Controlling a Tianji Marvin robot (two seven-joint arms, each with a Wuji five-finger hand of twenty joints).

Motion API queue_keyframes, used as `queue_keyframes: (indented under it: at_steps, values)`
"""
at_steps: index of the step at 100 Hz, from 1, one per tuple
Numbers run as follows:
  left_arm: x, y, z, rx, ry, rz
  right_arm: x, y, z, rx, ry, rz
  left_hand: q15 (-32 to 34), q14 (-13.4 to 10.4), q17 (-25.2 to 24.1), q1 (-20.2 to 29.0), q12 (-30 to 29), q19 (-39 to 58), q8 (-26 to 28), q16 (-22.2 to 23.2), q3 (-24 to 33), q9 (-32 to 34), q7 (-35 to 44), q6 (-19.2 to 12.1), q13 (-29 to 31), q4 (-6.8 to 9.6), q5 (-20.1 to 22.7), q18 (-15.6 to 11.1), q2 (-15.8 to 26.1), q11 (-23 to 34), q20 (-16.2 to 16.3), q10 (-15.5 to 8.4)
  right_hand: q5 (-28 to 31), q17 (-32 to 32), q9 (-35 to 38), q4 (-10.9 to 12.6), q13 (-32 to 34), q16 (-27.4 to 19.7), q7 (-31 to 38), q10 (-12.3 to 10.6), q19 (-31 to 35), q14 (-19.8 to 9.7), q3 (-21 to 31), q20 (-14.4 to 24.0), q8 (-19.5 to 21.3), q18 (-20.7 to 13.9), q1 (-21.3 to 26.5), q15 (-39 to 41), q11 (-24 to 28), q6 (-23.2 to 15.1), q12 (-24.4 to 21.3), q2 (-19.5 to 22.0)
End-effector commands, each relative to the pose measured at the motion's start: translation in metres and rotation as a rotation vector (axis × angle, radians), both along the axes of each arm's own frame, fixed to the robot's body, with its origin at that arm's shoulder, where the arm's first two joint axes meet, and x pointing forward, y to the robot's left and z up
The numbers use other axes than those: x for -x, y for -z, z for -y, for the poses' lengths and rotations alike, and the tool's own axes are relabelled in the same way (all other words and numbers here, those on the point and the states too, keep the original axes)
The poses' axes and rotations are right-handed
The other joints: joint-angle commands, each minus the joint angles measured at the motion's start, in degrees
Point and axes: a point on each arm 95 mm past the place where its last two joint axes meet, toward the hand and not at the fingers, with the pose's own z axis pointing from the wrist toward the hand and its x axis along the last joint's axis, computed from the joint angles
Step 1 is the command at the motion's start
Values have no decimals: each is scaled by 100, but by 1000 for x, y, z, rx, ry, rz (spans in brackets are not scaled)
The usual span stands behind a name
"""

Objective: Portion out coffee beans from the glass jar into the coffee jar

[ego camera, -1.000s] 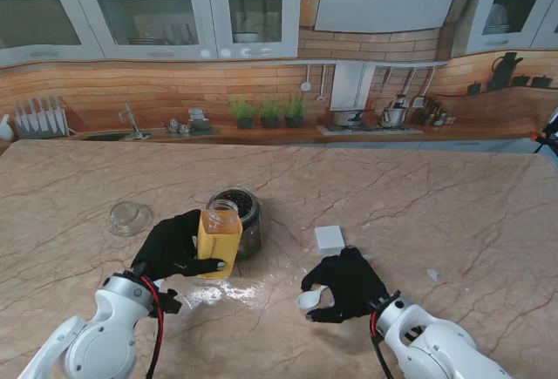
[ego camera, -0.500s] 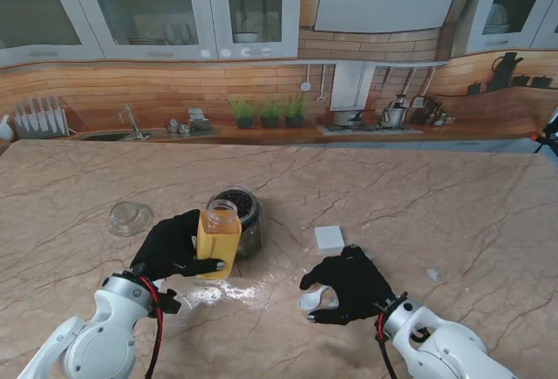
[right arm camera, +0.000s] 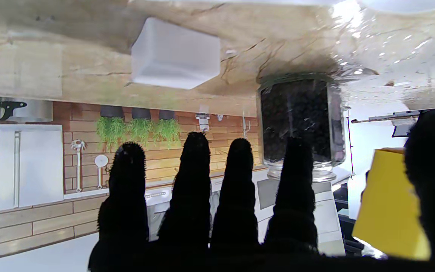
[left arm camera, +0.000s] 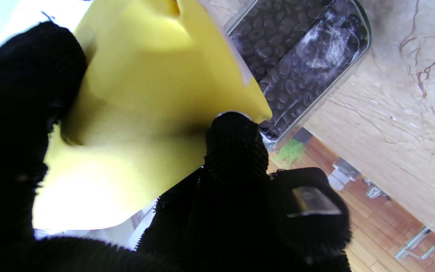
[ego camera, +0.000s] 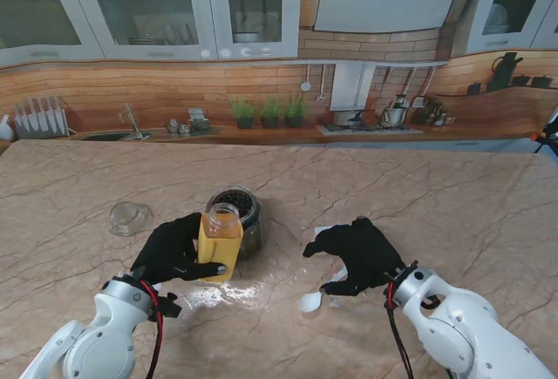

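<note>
A coffee jar with a yellow label [ego camera: 220, 241] is held open-mouthed above the table, and my left hand [ego camera: 173, 253] is shut around its side. The left wrist view shows the yellow label [left arm camera: 157, 87] filling the frame between my fingers [left arm camera: 236, 151]. Right behind it, touching or nearly so, stands the glass jar [ego camera: 237, 212] full of dark coffee beans [left arm camera: 296, 64], with no lid. My right hand [ego camera: 362, 253] hovers to the right of both jars, its fingers [right arm camera: 189, 181] spread and holding nothing. A white spoon [ego camera: 311, 301] lies on the table nearer to me than that hand.
A clear glass lid [ego camera: 129, 218] lies on the marble table [ego camera: 471, 196] to the left of the jars. A small white box [right arm camera: 176, 53] sits just beyond my right fingertips, mostly hidden by the hand in the stand view. A patch of glare shines near the coffee jar.
My right hand has risen and moved farther from me, over the white box. The white spoon still lies on the table. The left hand has stayed on the coffee jar.
</note>
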Motion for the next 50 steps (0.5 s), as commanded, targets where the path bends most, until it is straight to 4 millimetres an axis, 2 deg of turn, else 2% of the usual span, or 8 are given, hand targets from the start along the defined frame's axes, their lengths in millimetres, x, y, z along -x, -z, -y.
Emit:
queue_keyframes:
  at_steps: [1,11,26,39,50]
  values:
    - [5,0,2,6,8,-2,-8,-7,4,13,2,20,42,175,89,985,300,724,357,8,2536,736,1276,-1435,-48,1283,605,-272,876,836,91,-623,-214,112,-361,151,-188,55,-74,34,82,159,162,-4,-49,133,205,-79,66,-147,37,-274]
    - [7,0,1,12,9,0,-15,-10,7,33,11,13,30,169,88,994,300,722,359,5,2511,725,1275,-1435,-47,1256,597,-272,871,830,90,-630,-431,472,-634,286,-280,107,-127,85,247,363,184,58,-30,251,498,22,252,-161,96,-504]
    - [11,1,-1,11,11,10,-23,-11,9,64,32,-12,-6,154,82,1033,293,675,365,-6,2437,701,1269,-1465,-50,1176,573,-301,854,810,73,-652,-594,976,-867,340,-243,188,-154,263,401,694,133,92,-1,402,722,192,438,-71,155,-658]
    - [13,1,-1,8,14,26,-29,-10,9,76,50,-17,-44,155,80,1076,290,649,367,-16,2392,676,1261,-1487,-53,1114,561,-321,851,791,65,-664,-657,1238,-939,338,-151,239,-138,384,411,796,90,52,35,322,839,307,610,-17,206,-702]
    - [14,0,0,8,26,42,-35,-9,10,102,65,-24,-67,143,82,1086,294,641,371,-19,2371,677,1258,-1501,-51,1079,557,-328,866,789,64,-676,-762,1233,-1063,343,-198,253,-171,397,383,852,99,24,37,269,936,327,666,-17,223,-737]
